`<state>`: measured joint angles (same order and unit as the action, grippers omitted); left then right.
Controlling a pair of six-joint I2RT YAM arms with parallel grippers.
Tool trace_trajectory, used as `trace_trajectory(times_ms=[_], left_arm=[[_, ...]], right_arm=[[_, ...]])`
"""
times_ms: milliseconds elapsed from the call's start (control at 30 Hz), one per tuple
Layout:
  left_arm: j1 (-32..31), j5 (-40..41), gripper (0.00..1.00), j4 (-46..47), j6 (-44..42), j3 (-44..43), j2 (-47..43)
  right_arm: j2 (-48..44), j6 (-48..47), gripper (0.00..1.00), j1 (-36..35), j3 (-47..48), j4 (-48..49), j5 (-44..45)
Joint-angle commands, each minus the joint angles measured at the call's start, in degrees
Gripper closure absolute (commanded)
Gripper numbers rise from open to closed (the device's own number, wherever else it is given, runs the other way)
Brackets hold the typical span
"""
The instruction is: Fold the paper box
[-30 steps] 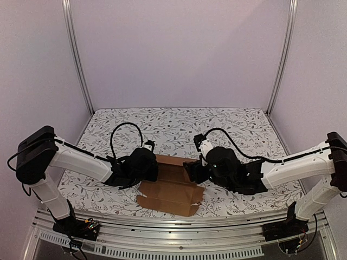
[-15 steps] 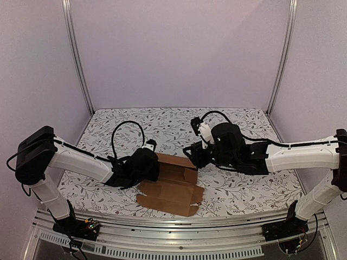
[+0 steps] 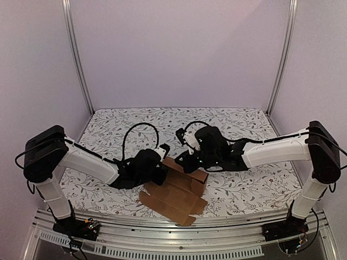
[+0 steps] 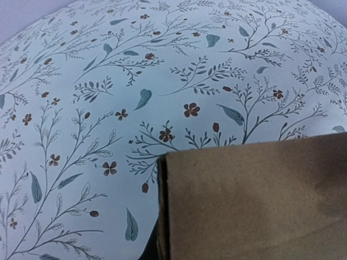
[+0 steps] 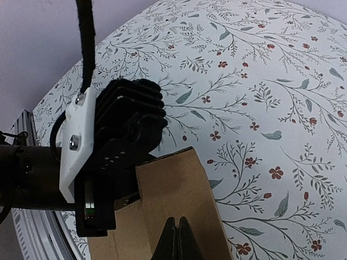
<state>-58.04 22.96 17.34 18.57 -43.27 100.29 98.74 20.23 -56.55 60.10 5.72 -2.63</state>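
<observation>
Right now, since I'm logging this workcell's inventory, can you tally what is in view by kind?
brown cardboard paper box: 1
black two-finger grippers: 2 (left gripper, right gripper)
floral-patterned table: 1
Total: 4

The paper box (image 3: 174, 190) lay near the front edge of the table (image 3: 244, 124), between the two arms. The left gripper (image 3: 160, 169) met its rear left side; the right gripper (image 3: 184, 161) stood over its raised rear panel, just beside the left.
</observation>
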Motion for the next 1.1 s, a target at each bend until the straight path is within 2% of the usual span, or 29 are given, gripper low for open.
trace_trajectory(times_ms=[0,533,833,967,1067], left_arm=[[-0.8,-7.0,1.00,4.2,-5.6,-2.6,2.9],[-0.8,-10.5,1.00,10.2,-7.4,-2.6,8.0],[-0.8,-8.8,0.71,14.5,-6.6,-0.3,8.4],[-0.8,-7.9,0.65,15.8,-6.3,0.8,8.4],[-0.6,-7.3,0.64,17.4,-5.8,1.7,8.7]], right_arm=[[2.4,2.3,1.00,0.3,0.4,3.0,-3.0],[3.8,5.6,1.00,0.2,-5.3,7.7,1.1],[3.5,6.4,1.00,0.2,-6.6,7.7,1.8],[2.9,6.7,1.00,0.2,-6.7,7.6,1.9],[2.6,6.9,1.00,0.2,-6.6,7.5,1.7]])
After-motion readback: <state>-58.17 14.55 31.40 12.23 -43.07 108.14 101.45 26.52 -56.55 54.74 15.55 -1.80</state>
